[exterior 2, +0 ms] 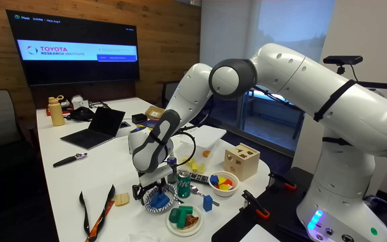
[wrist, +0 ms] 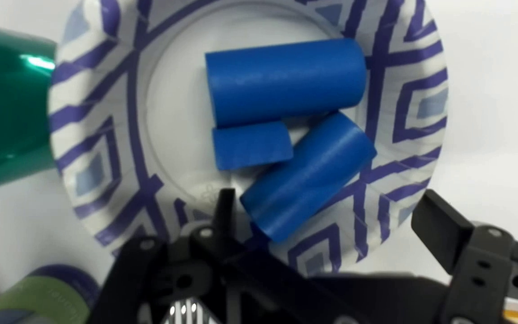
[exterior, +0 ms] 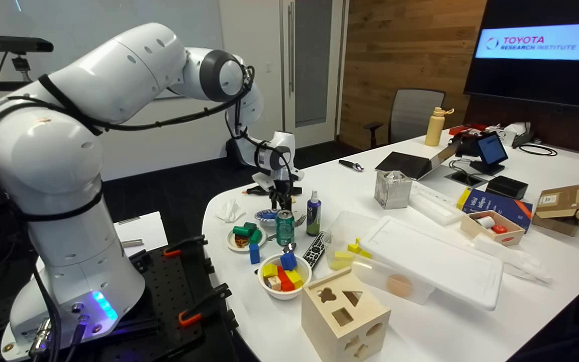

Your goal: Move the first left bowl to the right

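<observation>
The first left bowl (wrist: pixel 101 166) is a shallow round white bowl with a blue-purple pattern. It holds several blue blocks (wrist: pixel 286 83) and stands on the table in both exterior views (exterior: pixel 262 215) (exterior 2: pixel 173 193). My gripper (wrist: pixel 329 195) is open at the bowl's edge, pointing down, as an exterior view also shows (exterior 2: pixel 149 194). In the wrist view one finger is over the bowl's inside, near a blue cylinder. The other finger is outside the rim, over the white table. Whether a finger touches the bowl cannot be told. No plain light-blue plastic bowl shows.
A green can (exterior 2: pixel 183 184) stands close beside the bowl, and a spray bottle (exterior: pixel 313 213) is near it. A plate with green blocks (exterior 2: pixel 171 229), a white bowl of coloured blocks (exterior 2: pixel 223 192), a remote (exterior: pixel 314 250), tongs (exterior 2: pixel 101 215) and a wooden cube (exterior: pixel 345 322) are around.
</observation>
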Tool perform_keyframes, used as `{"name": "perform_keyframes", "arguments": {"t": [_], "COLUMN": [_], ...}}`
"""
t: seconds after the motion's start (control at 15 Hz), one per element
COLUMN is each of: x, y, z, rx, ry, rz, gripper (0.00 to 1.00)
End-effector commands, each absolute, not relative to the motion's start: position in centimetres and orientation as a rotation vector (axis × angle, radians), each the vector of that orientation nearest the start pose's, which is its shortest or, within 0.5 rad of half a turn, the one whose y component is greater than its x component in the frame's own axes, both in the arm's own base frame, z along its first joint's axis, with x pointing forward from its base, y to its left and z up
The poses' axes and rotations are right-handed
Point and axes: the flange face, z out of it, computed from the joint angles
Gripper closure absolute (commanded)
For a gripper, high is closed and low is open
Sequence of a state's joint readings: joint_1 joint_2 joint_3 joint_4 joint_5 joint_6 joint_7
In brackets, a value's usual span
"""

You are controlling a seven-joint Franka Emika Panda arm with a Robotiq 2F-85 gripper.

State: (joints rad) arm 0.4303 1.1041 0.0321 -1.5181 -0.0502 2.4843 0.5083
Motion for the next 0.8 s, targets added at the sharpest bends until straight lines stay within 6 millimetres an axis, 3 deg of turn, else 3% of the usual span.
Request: {"name": "perform_keyframes", "arguments": {"t": [0.0, 0.33, 0.73], "x": [60.0, 60.4, 60.0], "y": [28.7, 28.1, 28.8], "z": [-0.8, -0.2, 0.7], "rx": [-3.145, -3.111, -3.044], "ry": [-0.014, -0.060, -0.102], "rz": [0.171, 0.189, 0.200], "gripper": [0.00, 0.00, 0.00]}}
